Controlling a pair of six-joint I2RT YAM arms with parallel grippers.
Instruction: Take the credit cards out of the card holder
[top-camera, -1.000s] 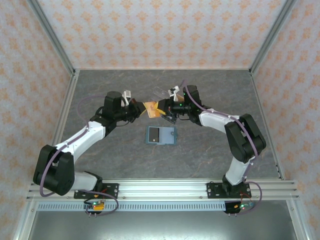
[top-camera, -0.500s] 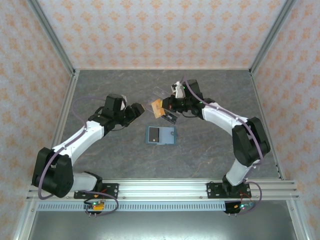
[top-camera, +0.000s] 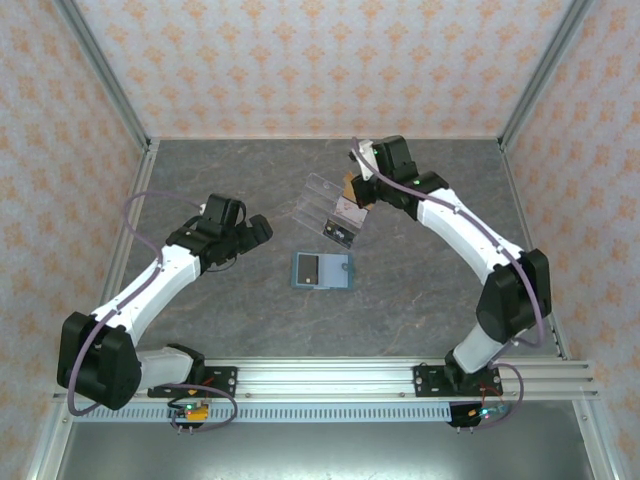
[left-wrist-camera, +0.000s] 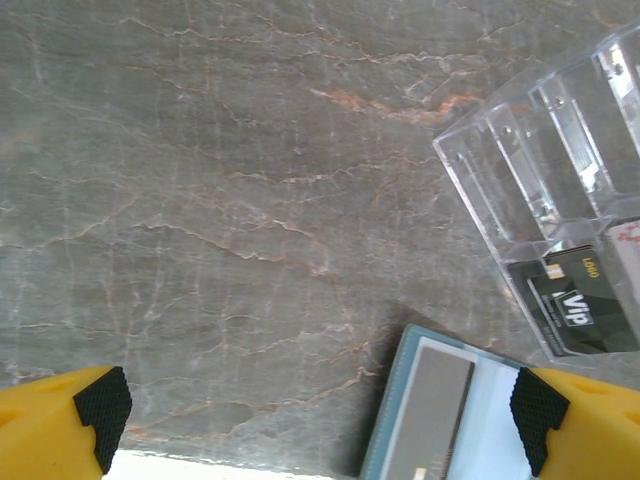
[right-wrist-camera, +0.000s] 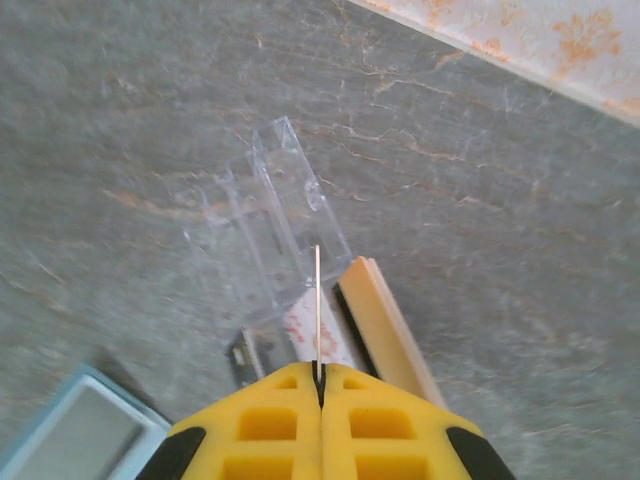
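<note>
Right gripper clenched on one credit card, edge-on above the clear acrylic stand.
Gripping the card by one edge leaves the opposite edge free, likely for lowering into a stand slot beside a black card already there. Left gripper hangs released, jaws wide, left of the card holder, which lies open mid-bench, just near of the stand.

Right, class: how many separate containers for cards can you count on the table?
2. The teal card holder lies open at the table's middle; the clear acrylic stand sits just beyond it, by the right gripper, which pinches a card. None looks hidden.
</note>
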